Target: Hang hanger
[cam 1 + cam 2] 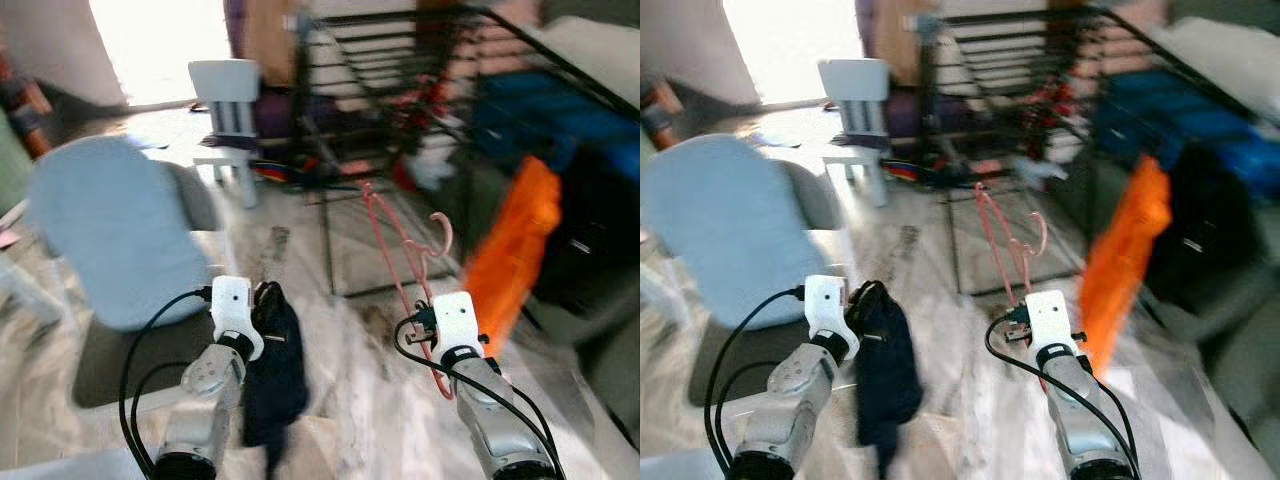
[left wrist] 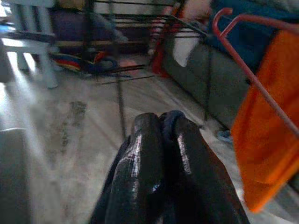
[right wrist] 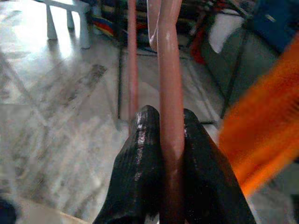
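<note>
A salmon-pink hanger (image 1: 398, 262) is held on its side in front of me with its hook (image 1: 441, 234) to the right. My right gripper (image 3: 163, 114) is shut on the hanger's (image 3: 170, 84) shoulder, one finger on each side. My left gripper (image 2: 161, 122) is shut on a dark navy garment (image 1: 275, 370) that droops toward the floor; a fold of it shows between the fingertips. A black wire drying rack (image 1: 380, 60) stands ahead, beyond both grippers. The head views are blurred.
An orange cloth (image 1: 512, 250) hangs at the right, close to the hanger. A light-blue padded chair (image 1: 110, 230) stands at the left, and a small white chair (image 1: 225, 110) further back. Blue items (image 1: 540, 110) lie piled at the right. The floor is pale marble (image 1: 350, 400).
</note>
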`<state>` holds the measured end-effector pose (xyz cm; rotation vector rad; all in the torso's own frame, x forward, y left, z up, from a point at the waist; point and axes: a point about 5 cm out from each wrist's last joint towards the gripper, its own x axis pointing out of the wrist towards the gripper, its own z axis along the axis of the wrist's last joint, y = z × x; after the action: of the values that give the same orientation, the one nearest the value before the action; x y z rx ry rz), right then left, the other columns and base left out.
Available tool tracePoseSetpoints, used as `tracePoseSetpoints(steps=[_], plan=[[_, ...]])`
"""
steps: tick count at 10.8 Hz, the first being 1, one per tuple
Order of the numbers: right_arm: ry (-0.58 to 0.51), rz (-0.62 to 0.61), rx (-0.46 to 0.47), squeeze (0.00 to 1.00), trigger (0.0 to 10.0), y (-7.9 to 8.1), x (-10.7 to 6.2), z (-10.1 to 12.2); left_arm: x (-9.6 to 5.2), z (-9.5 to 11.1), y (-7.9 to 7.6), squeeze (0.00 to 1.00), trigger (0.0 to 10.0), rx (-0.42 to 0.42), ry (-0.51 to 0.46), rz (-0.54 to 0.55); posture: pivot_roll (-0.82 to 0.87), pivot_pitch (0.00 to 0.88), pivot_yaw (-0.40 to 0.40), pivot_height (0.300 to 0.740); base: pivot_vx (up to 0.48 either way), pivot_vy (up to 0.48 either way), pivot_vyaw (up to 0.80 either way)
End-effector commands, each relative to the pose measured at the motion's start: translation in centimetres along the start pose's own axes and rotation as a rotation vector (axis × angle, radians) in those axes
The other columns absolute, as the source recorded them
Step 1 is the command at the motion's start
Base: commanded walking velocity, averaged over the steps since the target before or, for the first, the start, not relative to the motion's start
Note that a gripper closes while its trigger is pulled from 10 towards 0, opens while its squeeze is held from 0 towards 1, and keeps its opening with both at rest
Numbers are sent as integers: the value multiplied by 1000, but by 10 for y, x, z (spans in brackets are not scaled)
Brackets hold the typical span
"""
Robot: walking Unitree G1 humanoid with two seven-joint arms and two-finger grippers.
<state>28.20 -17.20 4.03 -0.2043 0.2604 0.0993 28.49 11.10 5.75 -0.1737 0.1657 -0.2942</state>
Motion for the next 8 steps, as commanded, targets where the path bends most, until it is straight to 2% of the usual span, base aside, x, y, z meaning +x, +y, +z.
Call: tracePoseSetpoints(steps=[1,7,8], plan=[[-17,-19,-5,0,10000,-7,1,4,4,8,-9,0,10000,8,-39,-39,-186,0,35,740,0,-480,0],[-13,-6,-13,0,10000,-5,2,5,2,3,-8,0,10000,1,-20,-44,-186,0,33,740,0,-476,0],[-14,-3,-10,0,10000,-5,2,5,2,1,-7,0,10000,-12,-12,-22,-185,0,33,740,0,0,0]])
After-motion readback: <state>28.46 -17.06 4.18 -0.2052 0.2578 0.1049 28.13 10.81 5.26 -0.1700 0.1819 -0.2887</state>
